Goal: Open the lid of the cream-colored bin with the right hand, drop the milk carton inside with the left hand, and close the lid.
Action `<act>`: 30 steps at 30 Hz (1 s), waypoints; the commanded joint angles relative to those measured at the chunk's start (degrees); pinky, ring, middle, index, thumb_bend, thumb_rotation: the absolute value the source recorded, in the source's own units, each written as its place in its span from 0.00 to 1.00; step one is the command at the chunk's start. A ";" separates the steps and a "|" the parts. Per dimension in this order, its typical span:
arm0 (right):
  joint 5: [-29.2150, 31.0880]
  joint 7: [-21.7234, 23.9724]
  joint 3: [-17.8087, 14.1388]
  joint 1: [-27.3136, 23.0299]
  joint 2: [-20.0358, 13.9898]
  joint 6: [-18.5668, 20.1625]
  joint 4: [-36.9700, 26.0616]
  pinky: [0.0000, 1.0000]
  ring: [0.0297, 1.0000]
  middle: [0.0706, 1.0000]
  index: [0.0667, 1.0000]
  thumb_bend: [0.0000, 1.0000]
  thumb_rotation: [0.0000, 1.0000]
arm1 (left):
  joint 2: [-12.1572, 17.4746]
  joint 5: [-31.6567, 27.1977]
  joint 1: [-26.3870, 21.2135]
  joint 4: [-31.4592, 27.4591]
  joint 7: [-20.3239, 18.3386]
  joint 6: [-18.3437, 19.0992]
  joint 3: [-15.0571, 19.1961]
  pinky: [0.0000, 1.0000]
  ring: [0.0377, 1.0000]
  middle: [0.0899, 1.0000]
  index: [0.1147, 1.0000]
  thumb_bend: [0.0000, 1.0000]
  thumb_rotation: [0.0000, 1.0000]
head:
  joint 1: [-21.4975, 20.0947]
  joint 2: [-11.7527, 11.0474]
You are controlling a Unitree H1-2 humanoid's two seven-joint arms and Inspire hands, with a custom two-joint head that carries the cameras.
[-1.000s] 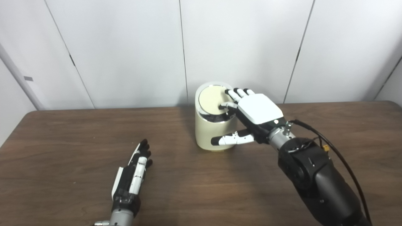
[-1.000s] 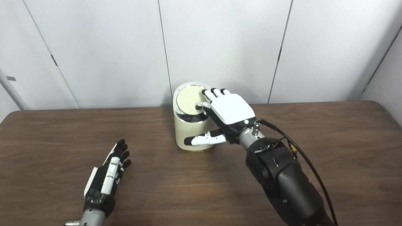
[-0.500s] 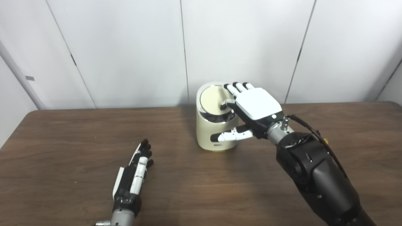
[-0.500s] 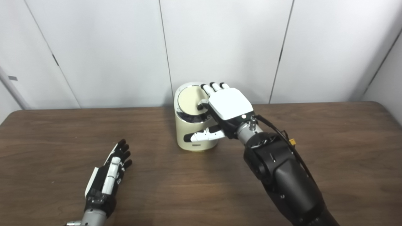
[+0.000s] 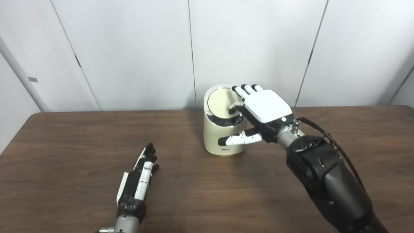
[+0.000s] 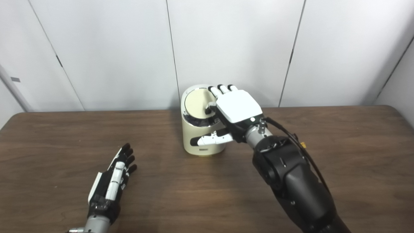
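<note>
Nearest the camera, the left hand [image 5: 137, 181] lies on its side edge on the brown tabletop [image 5: 81, 145], fingers stacked and slightly bent, grasping nothing; it looks parked out of the way while the other arm works. No milk carton shows anywhere on the tabletop, so it is either out of view or already inside the bin; which cannot be told.

Farther back, the right hand [image 5: 258, 111] reaches over the cream-colored bin [image 5: 220, 136], which stands near the wall [image 5: 252, 48]. Its fingers [image 5: 246, 89] are spread across the right part of the round lid [image 5: 220, 103], one curled down onto it, while the thumb [image 5: 237, 139] stretches across the bin's front, apparently steadying the body. It grips nothing. A glossy dark strip runs along the lid's near edge, and the lid sits shut, fully seated; pressing it is probably the step in hand.
</note>
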 commanded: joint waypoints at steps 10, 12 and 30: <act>2.38 -0.10 -4.91 3.30 0.32 -0.43 -7.65 1.00 1.00 1.00 0.94 0.64 1.00 | 0.18 0.67 -0.19 -1.47 -0.19 -0.48 -0.94 0.94 0.96 0.97 1.00 0.58 0.83 | 0.09 0.19; 2.07 0.47 -5.58 3.28 0.44 -0.39 -8.98 1.00 1.00 1.00 0.95 0.64 1.00 | 0.19 0.65 -0.08 -1.43 -0.39 -0.51 -1.21 0.94 0.95 0.97 1.00 0.57 0.83 | 0.04 0.20; 3.70 -0.42 -12.74 9.01 1.12 0.29 -11.83 1.00 1.00 1.00 0.96 0.62 0.98 | 0.86 -0.69 0.09 -2.19 -0.80 0.25 -0.73 0.95 0.96 0.97 1.00 0.56 0.83 | -0.32 0.13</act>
